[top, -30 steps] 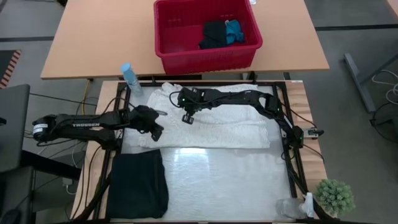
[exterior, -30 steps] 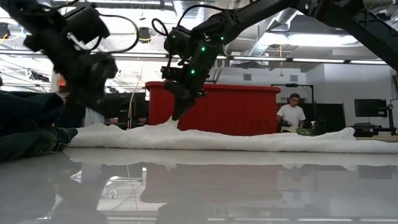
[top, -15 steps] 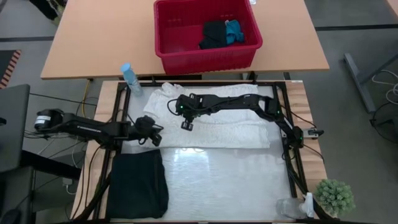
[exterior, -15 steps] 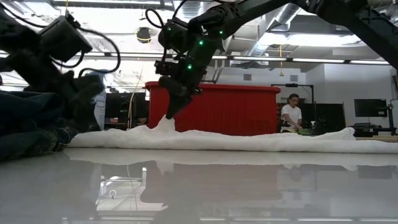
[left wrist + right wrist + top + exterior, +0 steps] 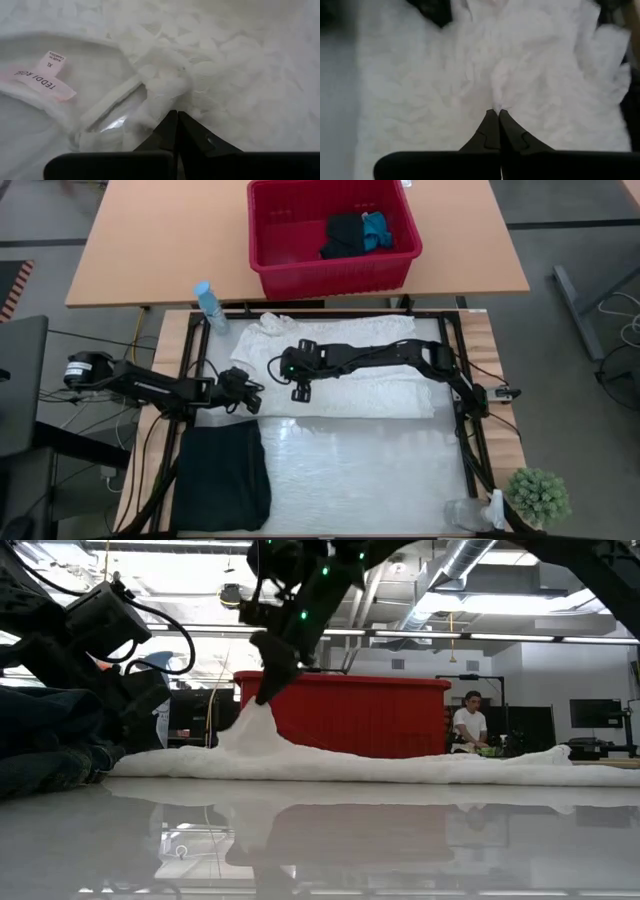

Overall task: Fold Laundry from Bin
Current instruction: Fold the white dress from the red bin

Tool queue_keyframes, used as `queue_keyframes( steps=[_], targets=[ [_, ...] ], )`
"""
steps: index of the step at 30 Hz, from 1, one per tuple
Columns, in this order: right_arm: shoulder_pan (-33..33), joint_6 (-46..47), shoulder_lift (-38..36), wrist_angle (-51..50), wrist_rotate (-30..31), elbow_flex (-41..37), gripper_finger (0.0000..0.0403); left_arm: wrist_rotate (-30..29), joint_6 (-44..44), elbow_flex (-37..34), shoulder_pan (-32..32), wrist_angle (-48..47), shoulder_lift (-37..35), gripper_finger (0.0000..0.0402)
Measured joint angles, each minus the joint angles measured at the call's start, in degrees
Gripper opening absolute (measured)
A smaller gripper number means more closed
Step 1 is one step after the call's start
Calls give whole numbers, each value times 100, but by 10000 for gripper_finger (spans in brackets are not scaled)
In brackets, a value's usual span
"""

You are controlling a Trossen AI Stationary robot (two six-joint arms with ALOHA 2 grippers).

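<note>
One white garment spans the table's far half, pinched by both grippers: left gripper at its near-left corner, right gripper lifting a peak; one bin beyond

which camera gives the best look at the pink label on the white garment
The left wrist view: the pink label on the white garment fills enough of it to read the lettering, just beyond the left tool. The high, low and right wrist views show the garment, but no label can be made out.
</note>
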Motion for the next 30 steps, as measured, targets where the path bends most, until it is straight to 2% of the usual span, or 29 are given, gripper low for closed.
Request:
queue_keyframes(
  steps=[3, 9, 23, 26, 30],
  targets=[
    [113, -153, -91, -54, -56, 0, 12, 6, -79, 2, 0, 37, 144, 0],
    [319, -239, -103, -113, -670, 0, 12, -4, -83, 9, 0, 44, 240, 0],
    [485, -167, -95, 247, -723, -1030, 12, 17, 10, 44, 0, 60, 247, 0],
    [474, -147, -97, 309, -723, -1062, 12, 151, 27, 126, 9, 3, 252, 0],
    [474, -128, -99, 396, -723, -1068, 12, 677, 46, 326, 9, -25, 189, 0]
  ],
)
